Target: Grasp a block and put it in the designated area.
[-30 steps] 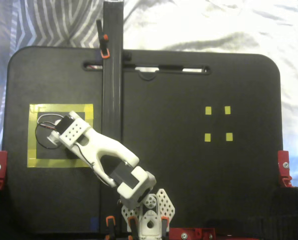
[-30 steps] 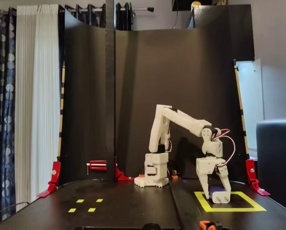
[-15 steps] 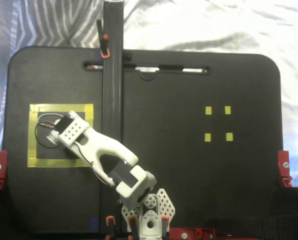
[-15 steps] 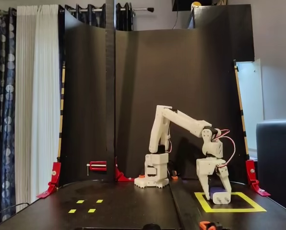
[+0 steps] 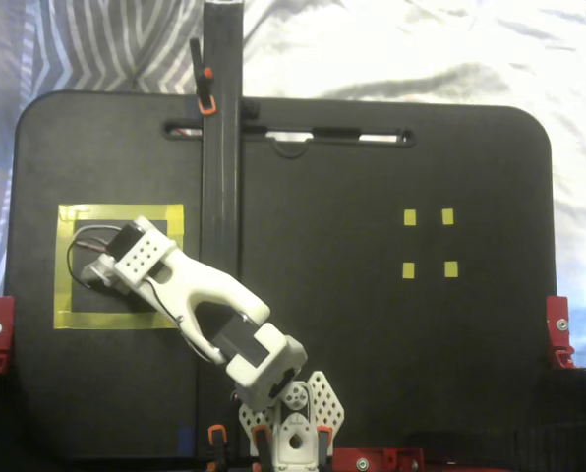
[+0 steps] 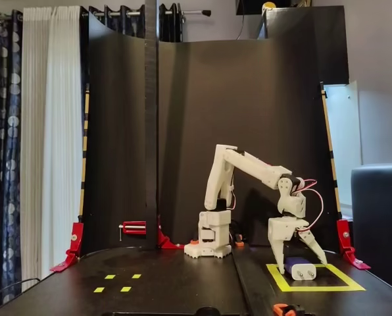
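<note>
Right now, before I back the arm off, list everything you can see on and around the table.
block: one, dark blue, lying inside the designated area, between the spread fingers.
designated area: one, yellow tape square, right side of the table in the side-on fixed view.
small tape squares: four, yellow, opposite half of the table.
table: one, black.
backdrop panels: black, standing behind the arm.
clamps: red, at the table edges.
post: one, black, upright, in the side-on fixed view.
curtains: white and dark patterned, far left.
gripper: one, white, open, straddling the block.
</note>
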Controlling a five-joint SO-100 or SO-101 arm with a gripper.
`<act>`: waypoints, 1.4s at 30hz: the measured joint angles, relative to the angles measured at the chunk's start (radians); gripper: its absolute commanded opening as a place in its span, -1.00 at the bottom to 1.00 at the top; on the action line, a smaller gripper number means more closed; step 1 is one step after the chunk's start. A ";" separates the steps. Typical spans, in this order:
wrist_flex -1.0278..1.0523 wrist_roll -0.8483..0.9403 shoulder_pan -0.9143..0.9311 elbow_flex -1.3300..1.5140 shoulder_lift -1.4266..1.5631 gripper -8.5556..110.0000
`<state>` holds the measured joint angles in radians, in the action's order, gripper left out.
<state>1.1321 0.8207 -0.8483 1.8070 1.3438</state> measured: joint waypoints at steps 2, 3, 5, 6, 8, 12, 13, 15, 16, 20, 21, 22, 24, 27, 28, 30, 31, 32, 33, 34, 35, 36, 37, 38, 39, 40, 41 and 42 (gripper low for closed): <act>0.026 0.000 0.008 -0.012 -0.003 -0.11; 0.041 0.000 0.012 -0.023 -0.003 -0.11; 0.074 0.000 0.021 -0.043 0.008 -0.11; 0.092 0.000 0.026 -0.057 0.018 -0.11; 0.138 0.000 0.035 -0.087 0.046 -0.11; 0.224 0.000 0.048 -0.152 0.106 -0.11; 0.242 0.000 0.051 -0.160 0.120 -0.11; 0.267 0.000 0.055 -0.167 0.149 -0.11; 0.275 0.000 0.055 -0.167 0.166 -0.11; 0.311 0.000 0.055 -0.167 0.227 -0.11; 0.318 0.000 0.054 -0.167 0.236 -0.11; 0.319 0.000 0.054 -0.167 0.244 -0.12; 0.319 0.000 0.054 -0.167 0.252 -0.18; 0.319 0.000 0.067 -0.167 0.265 -0.54; 0.319 0.000 0.072 -0.167 0.273 -0.62; 0.321 0.000 0.081 -0.167 0.290 -0.76; 0.328 0.000 0.086 -0.167 0.301 -0.82; 0.339 0.000 0.089 -0.167 0.311 -0.84; 0.344 0.000 0.095 -0.167 0.322 -0.85; 0.344 0.000 0.101 -0.167 0.330 -0.86; 0.344 0.000 0.112 -0.167 0.337 -0.86; 0.344 0.000 0.123 -0.167 0.345 -0.86; 0.344 0.000 0.133 -0.167 0.354 -0.86; 0.344 0.000 0.144 -0.167 0.364 -0.86; 0.342 0.000 0.156 -0.167 0.374 -0.86; 0.341 0.000 0.169 -0.167 0.385 -0.86; 0.336 0.000 0.183 -0.167 0.399 -0.86; 0.330 0.000 0.196 -0.167 0.413 -0.86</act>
<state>1.4619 0.8207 -0.6519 1.6398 1.7564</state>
